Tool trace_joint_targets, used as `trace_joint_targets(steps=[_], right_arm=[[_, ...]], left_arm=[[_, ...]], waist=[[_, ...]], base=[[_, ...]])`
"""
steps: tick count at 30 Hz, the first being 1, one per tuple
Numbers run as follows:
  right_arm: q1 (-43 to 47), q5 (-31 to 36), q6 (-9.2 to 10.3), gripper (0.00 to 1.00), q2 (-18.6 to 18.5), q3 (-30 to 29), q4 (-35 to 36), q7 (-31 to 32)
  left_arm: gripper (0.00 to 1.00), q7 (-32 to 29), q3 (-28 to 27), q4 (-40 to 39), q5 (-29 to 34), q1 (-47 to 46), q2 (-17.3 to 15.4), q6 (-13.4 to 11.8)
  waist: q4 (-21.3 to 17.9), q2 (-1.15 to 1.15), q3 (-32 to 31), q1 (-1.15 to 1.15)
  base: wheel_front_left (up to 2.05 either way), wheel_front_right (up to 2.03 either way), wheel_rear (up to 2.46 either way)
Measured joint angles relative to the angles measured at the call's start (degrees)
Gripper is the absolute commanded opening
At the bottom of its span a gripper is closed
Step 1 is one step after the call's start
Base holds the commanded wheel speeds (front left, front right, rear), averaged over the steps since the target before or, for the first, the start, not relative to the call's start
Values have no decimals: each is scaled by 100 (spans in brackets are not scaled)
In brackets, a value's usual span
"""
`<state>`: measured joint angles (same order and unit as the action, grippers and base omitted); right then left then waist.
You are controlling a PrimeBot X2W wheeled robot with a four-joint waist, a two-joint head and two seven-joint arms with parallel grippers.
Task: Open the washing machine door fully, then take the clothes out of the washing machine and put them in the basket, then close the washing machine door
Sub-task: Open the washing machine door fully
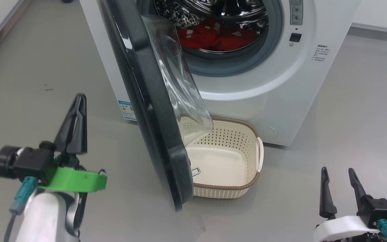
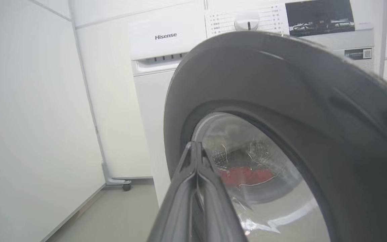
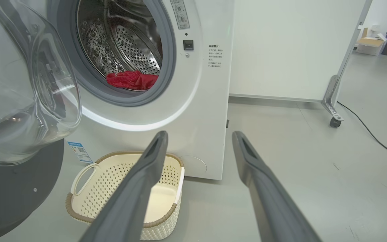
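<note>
cream basket (image 1: 227, 186) partly hidden behind the door (image 1: 153, 111); left claw (image 1: 80, 101) pressed together, right claw (image 1: 337, 172) spread.

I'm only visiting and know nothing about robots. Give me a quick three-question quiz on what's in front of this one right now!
1. True or false: the clothes already lie in the basket.
2. The washing machine door is: A shut, B swung open, C missing.
3. Fill in: the right claw is open, the left claw is ____.
Key: 1 false; 2 B; 3 shut.
</note>
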<state>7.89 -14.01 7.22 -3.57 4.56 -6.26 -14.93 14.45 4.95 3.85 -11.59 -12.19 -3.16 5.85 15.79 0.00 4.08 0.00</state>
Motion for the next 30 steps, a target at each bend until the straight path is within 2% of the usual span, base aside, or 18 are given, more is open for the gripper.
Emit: trace_joint_targets(steps=[6, 11, 19, 30], right_arm=[[42, 14, 0, 100, 3, -26, 0, 0], [86, 41, -1, 100, 5, -15, -5, 0], [87, 49, -7, 100, 12, 21, -37, 0], [87, 58, -7, 100, 21, 15, -83, 0]], left_arm=[[0, 32, 110, -1076, 19, -311, 29, 1], [0, 34, 567, -1791, -1, -460, 54, 35], [0, -29, 1790, -1981, -374, -228, 54, 103], [0, -1115, 3551, -2143, -1192, 282, -35, 111]], waist=[[28, 0, -64, 0], [36, 0, -91, 0], [-1, 0, -100, 0], [-39, 0, -82, 0]], base=[[0, 0, 0], [0, 0, 0], [0, 0, 0], [0, 0, 0]])
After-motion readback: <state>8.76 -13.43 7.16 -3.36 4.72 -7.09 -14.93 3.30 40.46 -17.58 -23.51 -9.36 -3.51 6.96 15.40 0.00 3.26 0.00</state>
